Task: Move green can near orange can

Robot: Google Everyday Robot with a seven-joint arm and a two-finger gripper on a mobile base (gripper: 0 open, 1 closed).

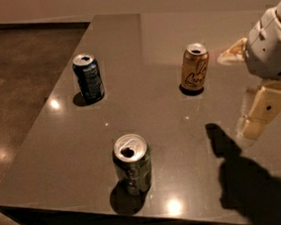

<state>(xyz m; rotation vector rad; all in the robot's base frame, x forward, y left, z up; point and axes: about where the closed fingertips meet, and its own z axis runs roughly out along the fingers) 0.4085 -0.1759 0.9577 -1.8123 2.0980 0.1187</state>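
I have the tool (233, 95) hanging at the right edge of the view, above the right side of the dark, glossy stone-look tabletop (162, 27). Its two cream fingers (260, 115) are spread wide with nothing between them. Its shadow falls on the surface below.

The green can (132, 164), a dark green aluminium drink can with a silver top and pale lettering, stands upright near the front edge, well apart from the tool. The orange can (195, 68), orange-tan with dark cursive script and a silver top, stands upright farther back and to the right. A dark blue can (88, 78) sits upright at the back left, well clear of both.

The green can's mouth is open, so I judge it empty or part full. That would make it light, thin-walled, easy to dent and easy to tip. Its painted side looks smooth, so it may slip under a weak pinch.

I would bring the tool down and across to it and close on the middle of the body, across its width. I would squeeze only as hard as needed, since a grip near the rim could topple it towards the front edge.
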